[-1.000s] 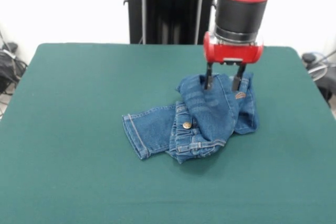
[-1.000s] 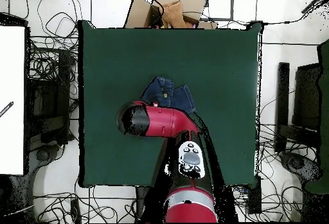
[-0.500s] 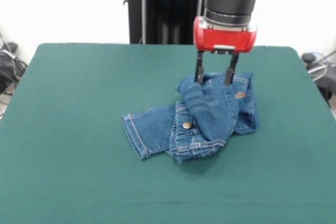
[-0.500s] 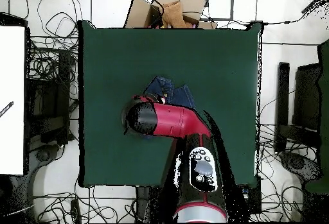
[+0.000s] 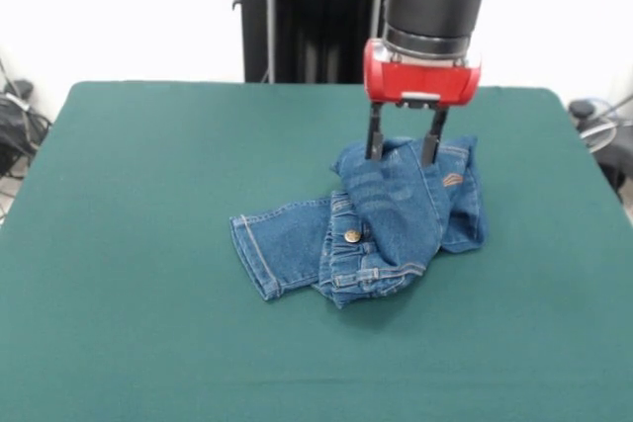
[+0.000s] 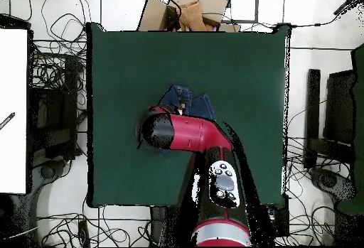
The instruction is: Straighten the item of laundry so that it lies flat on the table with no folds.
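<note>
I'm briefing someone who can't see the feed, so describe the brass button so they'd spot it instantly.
Start at the green table, then find the crumpled blue jeans lying right of its middle. The brass button sits on the gathered waistband below the open gripper; it is the only round, shiny metal spot on the denim.

You have bright, even, diffuse light across the table (image 5: 148, 195), with no glare on its green cloth. The wall behind is washed out to near white. The jeans (image 5: 381, 219) cast only a soft, narrow shadow along their near edge, so the light falls mostly from above. Denim stitching and the brass button read clearly. Focus holds from near edge to far; you have no motion blur on the gripper (image 5: 401, 150).
</note>
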`<action>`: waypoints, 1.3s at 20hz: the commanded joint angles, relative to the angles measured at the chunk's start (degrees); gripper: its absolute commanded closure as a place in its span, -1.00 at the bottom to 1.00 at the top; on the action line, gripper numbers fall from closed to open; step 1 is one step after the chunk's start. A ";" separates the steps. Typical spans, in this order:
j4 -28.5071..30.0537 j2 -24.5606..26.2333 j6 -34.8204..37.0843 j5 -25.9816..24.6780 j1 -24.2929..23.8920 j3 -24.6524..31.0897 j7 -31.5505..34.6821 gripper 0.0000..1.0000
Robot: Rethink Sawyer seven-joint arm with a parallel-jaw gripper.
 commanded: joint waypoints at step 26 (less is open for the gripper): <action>-1.10 1.99 1.46 -1.27 -4.43 3.03 5.67 -1.00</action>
